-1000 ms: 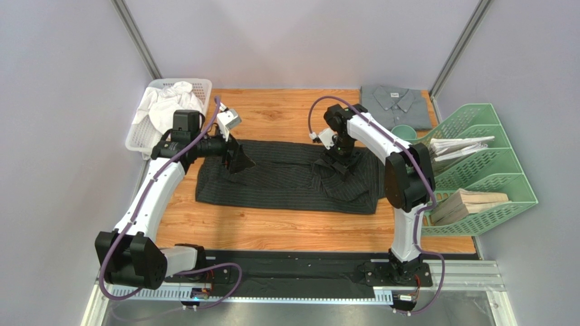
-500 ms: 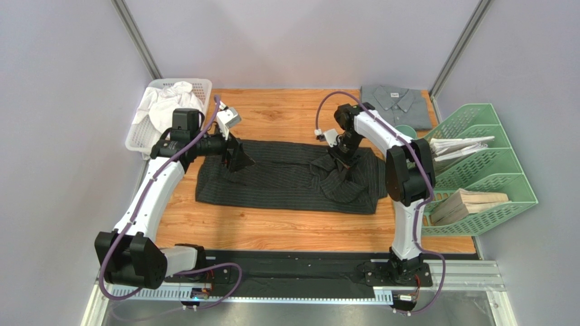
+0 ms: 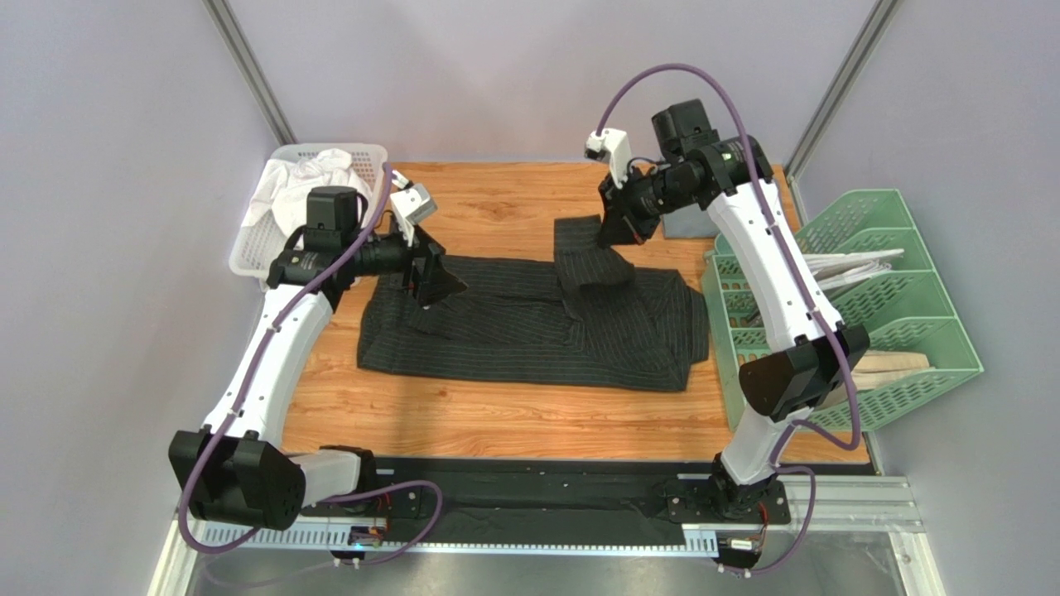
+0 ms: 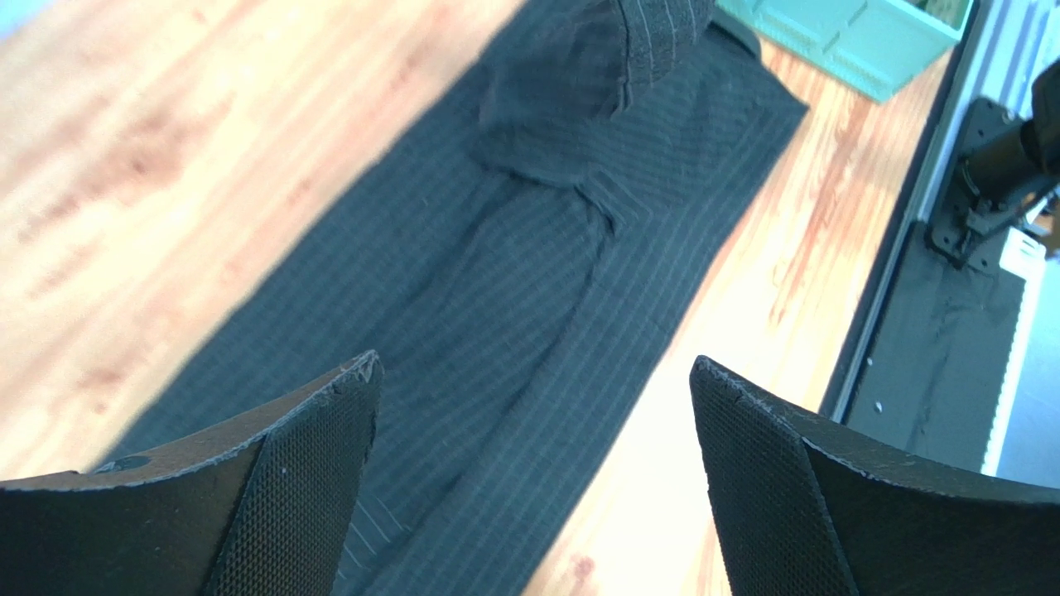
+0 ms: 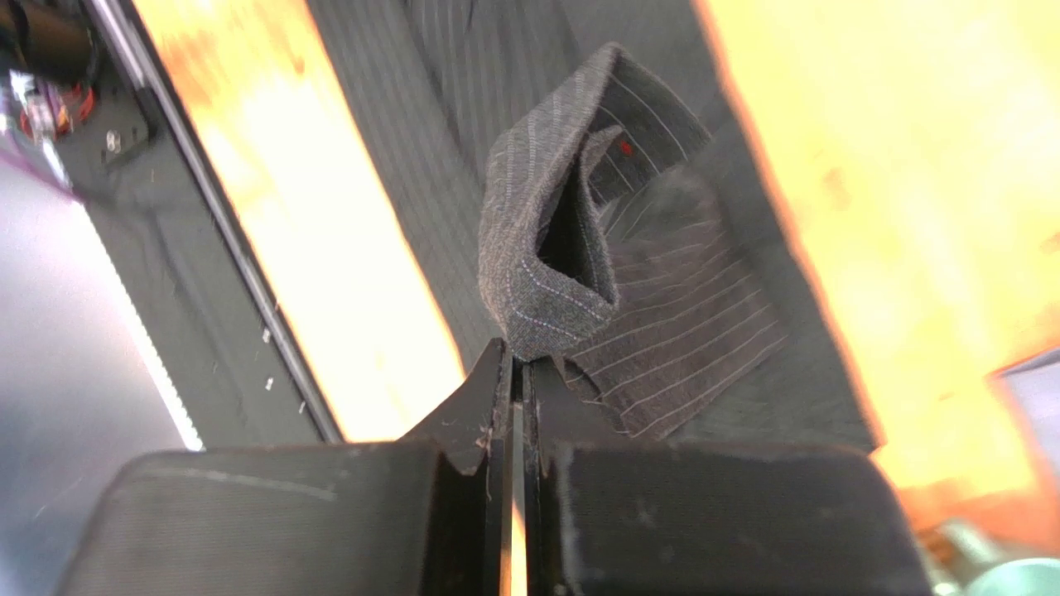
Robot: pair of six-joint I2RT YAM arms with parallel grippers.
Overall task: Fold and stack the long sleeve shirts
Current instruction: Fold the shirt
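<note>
Right pincer [image 5: 513, 366] is clenched on a raised fold of the black pinstriped shirt [image 3: 523, 329]; the rest lies flat on the desk [image 3: 498, 205] beneath it. Left pincer [image 4: 533, 370] is released, jaws wide, hovering above the shirt's other end.

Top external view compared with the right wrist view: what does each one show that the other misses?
Only the top external view shows the whole scene: the left gripper over one end of the black pinstriped shirt, a white basket of pale cloth, and a green rack. Only the right wrist view shows, close up, the jaws pressed shut on a looped fold of that shirt, its thin pale stripes plain. Both show the right gripper, the shirt and the wooden table.
</note>
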